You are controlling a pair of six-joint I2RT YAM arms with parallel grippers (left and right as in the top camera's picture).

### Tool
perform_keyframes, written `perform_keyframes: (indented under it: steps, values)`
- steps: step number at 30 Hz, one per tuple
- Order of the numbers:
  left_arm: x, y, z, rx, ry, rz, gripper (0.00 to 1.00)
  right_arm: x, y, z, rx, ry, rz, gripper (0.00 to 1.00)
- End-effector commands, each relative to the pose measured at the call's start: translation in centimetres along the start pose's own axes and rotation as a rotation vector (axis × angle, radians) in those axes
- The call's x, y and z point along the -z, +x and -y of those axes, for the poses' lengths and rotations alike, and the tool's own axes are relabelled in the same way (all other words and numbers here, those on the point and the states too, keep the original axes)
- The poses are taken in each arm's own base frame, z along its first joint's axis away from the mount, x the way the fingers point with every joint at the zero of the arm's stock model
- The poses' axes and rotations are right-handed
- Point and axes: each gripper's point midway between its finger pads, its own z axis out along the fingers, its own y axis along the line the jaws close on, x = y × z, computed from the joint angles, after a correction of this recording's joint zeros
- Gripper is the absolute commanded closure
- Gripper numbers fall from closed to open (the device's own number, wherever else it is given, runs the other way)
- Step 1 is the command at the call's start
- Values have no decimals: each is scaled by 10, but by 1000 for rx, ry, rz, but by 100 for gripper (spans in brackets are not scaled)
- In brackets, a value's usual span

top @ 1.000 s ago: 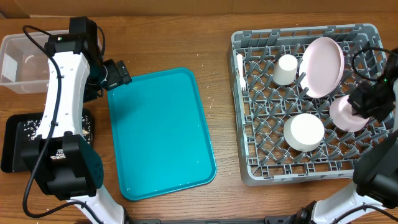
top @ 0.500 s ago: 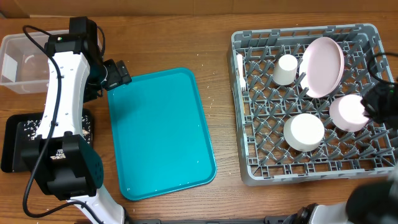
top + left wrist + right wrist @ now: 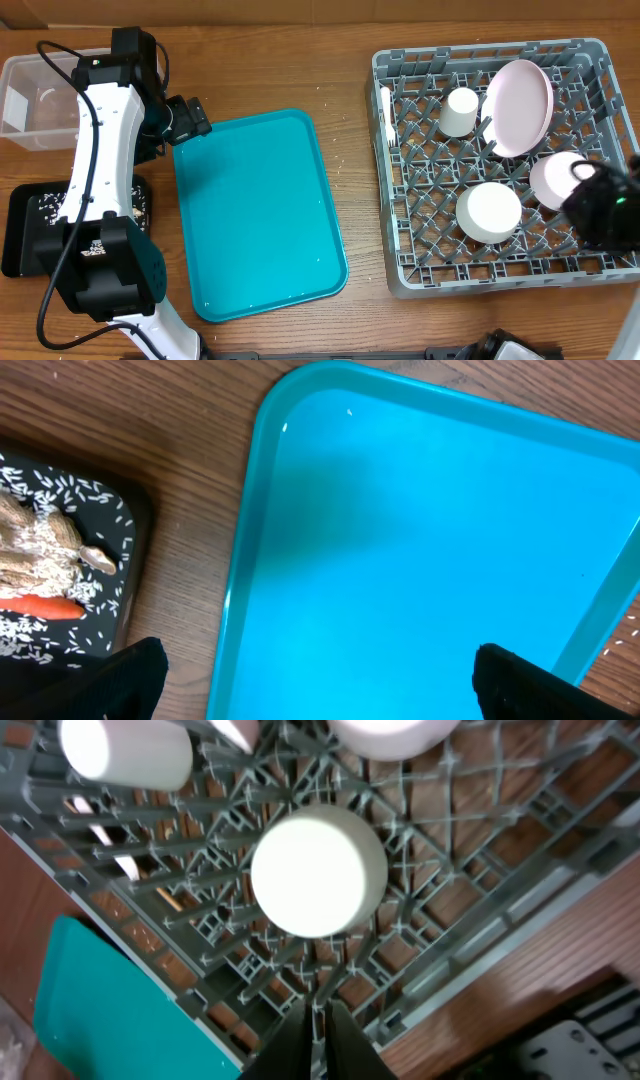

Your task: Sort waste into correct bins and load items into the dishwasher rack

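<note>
The grey-blue dishwasher rack (image 3: 395, 200) holds the pink plate (image 3: 520, 105), the white cup (image 3: 460, 112), two upturned pale bowls (image 3: 488, 212) (image 3: 553, 180) and the cream fork (image 3: 386, 108). My right gripper (image 3: 600, 210) is blurred over the rack's right side. In the right wrist view its fingers (image 3: 318, 1020) are shut and empty above the lattice, just short of a bowl (image 3: 318, 870). My left gripper (image 3: 192, 118) hangs open and empty (image 3: 320, 695) over the teal tray's corner. The black tray (image 3: 130, 530) holds rice, beige scraps and the carrot (image 3: 45, 606).
The teal serving tray (image 3: 260, 215) lies bare in the middle. The clear tub (image 3: 35, 100) stands at the far left, above the black tray (image 3: 18, 235); its contents are hard to make out. The wrapper is out of view. Bare wood separates the teal tray and the rack.
My right gripper has moved from beside the right-hand bowl toward the rack's front right. The bowl stays in the rack. The left arm has not moved.
</note>
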Motion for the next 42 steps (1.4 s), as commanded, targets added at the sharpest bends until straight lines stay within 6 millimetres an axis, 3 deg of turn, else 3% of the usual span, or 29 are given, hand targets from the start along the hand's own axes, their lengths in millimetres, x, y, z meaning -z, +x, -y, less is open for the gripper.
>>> perform_keyframes:
  steps: [1, 3, 4, 5, 10, 18, 24, 29, 33, 35, 42]
  values:
    - [12, -5, 2, 11, 8, 38, 0, -26, 35, -7, 44, -81, -74, 90]
    - [12, -5, 2, 11, 8, 38, 0, -37, 45, -10, 49, -113, -104, 84]
    - [12, -5, 2, 11, 8, 38, 0, -41, 49, -13, 39, -134, -122, 53]
    - [12, -5, 2, 11, 8, 38, 0, -44, 50, -16, 19, -154, -135, 0]
    - [12, -5, 2, 11, 8, 38, 0, -52, 41, -23, -95, -180, -139, 0]
    - [12, -5, 2, 11, 8, 38, 0, -60, 37, -22, -116, -165, -167, 0]
    - [12, -5, 2, 11, 8, 38, 0, -64, 39, -10, -100, -95, -157, 0]
    - [12, -5, 2, 11, 8, 38, 0, -86, 44, -6, -52, -81, -166, 0]
    - [12, -5, 2, 11, 8, 38, 0, -112, 41, -21, 25, -174, -107, 0]
    - [12, -5, 2, 11, 8, 38, 0, -126, 44, -44, 124, -324, -28, 0]
    - [12, -5, 2, 11, 8, 38, 0, -125, 64, -87, 402, -613, 227, 0]
